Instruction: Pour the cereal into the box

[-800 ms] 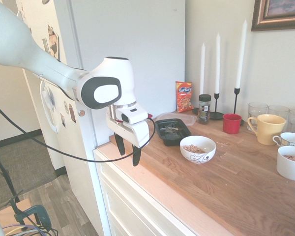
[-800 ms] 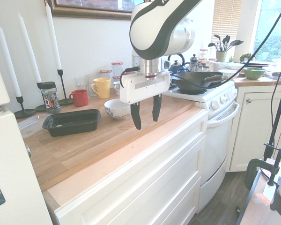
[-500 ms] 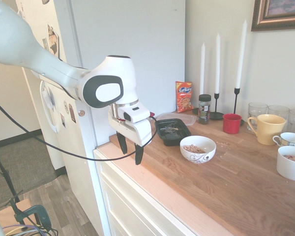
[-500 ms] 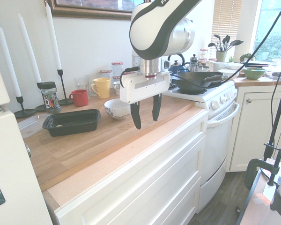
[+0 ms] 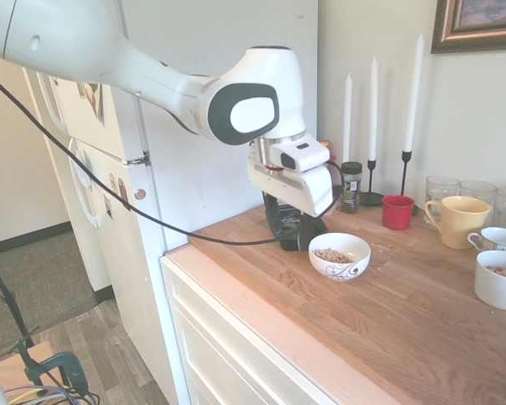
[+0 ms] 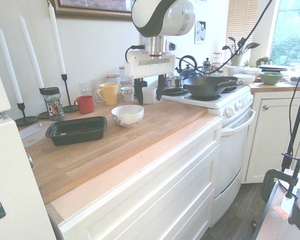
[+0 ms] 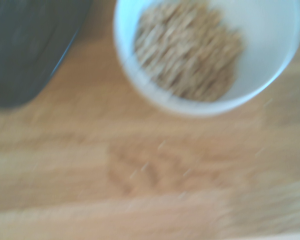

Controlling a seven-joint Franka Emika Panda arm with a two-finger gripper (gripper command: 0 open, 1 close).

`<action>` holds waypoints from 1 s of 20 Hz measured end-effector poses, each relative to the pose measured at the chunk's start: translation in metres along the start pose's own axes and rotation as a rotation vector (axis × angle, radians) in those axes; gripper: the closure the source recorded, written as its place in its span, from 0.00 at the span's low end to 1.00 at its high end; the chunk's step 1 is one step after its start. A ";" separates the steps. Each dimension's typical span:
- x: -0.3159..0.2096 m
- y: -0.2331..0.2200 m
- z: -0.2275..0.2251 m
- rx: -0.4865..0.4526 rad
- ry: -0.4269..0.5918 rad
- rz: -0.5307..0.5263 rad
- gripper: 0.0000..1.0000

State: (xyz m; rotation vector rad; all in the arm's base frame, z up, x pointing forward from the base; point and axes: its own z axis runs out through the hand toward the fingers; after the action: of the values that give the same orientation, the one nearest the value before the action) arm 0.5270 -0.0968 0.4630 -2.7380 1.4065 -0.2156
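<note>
Gripper pointing straight down, fingers spread apart, nothing between them, hanging above the wooden counter a little above and to the right of the white patterned bowl in the second exterior view. In the first exterior view, gripper at centre frame, just left of the bowl and in front of the black box, hiding most of it. Cereal lying in the bowl as a small tan heap; same heap blurred but plain in the wrist view, at upper centre, inside the white bowl. Dark corner of the box at upper left of the wrist view, apart from the bowl, bare wood between. In the second exterior view, box at left of centre, on the counter, just left of the bowl. Behind, toward the wall: red cup, yellow mug, dark-lidded jar, tall white candles in black holders. Stove with a black pan at right of frame.
</note>
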 end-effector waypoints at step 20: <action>0.165 -0.077 0.110 0.043 -0.127 0.048 0.00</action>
State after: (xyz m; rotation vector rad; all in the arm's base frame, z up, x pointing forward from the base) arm 0.7005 -0.1874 0.3794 -2.6287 1.4154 -0.0676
